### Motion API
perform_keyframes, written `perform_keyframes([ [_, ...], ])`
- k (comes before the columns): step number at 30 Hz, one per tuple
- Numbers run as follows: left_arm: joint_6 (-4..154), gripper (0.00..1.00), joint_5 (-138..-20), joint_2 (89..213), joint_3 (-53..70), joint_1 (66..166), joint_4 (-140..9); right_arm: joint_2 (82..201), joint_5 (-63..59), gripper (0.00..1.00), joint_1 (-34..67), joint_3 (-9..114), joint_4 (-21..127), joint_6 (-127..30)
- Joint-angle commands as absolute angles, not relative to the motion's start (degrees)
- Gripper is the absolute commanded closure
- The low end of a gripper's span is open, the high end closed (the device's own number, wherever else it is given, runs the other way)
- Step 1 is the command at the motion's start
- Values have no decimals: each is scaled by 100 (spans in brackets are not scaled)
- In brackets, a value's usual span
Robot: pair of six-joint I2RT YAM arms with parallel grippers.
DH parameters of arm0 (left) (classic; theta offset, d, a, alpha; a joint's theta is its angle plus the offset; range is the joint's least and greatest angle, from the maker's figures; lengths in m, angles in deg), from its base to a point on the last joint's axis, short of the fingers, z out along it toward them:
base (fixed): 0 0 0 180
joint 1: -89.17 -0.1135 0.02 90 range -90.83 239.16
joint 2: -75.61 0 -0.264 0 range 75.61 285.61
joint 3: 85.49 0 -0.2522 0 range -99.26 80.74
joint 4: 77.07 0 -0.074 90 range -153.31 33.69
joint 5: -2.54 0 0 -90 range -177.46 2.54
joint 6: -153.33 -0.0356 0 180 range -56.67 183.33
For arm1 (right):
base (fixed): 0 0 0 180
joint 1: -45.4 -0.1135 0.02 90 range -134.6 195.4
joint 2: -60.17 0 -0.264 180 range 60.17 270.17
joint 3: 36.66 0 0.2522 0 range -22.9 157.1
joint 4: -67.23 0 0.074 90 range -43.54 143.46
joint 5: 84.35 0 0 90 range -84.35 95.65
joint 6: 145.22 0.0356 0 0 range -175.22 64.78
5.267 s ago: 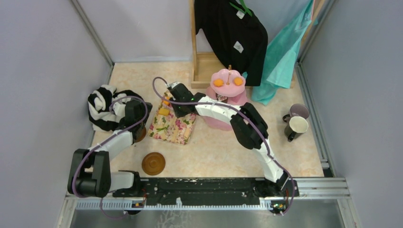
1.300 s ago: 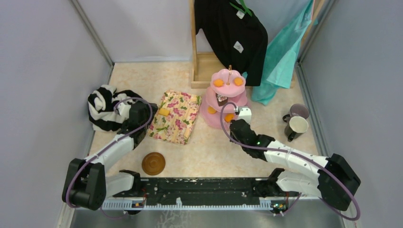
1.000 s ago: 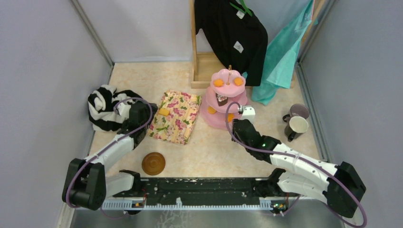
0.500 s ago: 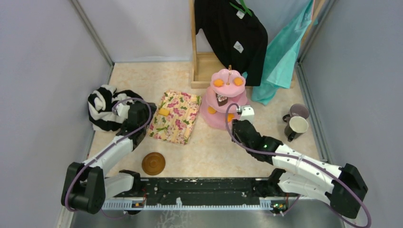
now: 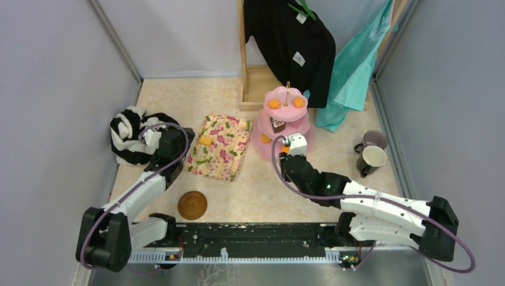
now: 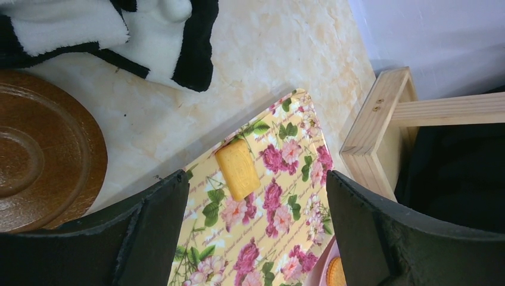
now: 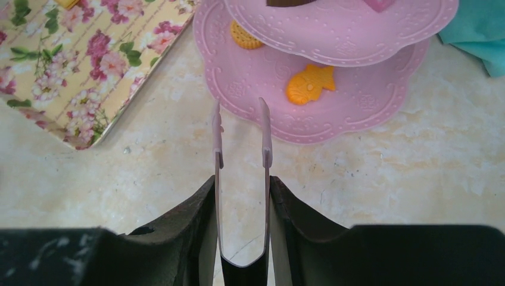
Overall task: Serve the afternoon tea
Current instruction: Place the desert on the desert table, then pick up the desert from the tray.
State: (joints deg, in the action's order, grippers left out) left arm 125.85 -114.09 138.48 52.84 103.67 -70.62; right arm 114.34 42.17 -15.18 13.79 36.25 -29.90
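Pink tiers of the cake stand (image 7: 369, 113) run off the right wrist view, so the brown pastry (image 7: 292, 2) on the middle tier shows only as a sliver. A round biscuit (image 7: 245, 37) sits half under that tier, beside an orange fish pastry (image 7: 309, 83) on the bottom one. The right gripper (image 7: 241, 185) is clamped on thin tongs (image 7: 266, 137), whose tips reach the bottom rim. The left gripper (image 6: 256, 179) gapes wide, holding nothing, above a yellow biscuit (image 6: 237, 168) on the floral cloth (image 6: 280, 208).

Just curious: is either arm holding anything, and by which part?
Right gripper pinches pale pink tongs near their joined end; left gripper holds nothing.
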Motion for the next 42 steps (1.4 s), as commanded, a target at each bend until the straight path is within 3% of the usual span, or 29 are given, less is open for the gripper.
perform_keyframes([
  [1,12478,10,-11523,13775,5354,10401,-7067,11602,4305,67,-1791,1800,4076,-3355],
  [29,12748,9,-11827,13405,5616,10394,-6828,15193,2034,67,-1840,3629,7527,-5387],
  [42,12795,9,-12117,13144,5851,10383,-6854,16342,1167,66,-1322,3903,8161,-5364],
])
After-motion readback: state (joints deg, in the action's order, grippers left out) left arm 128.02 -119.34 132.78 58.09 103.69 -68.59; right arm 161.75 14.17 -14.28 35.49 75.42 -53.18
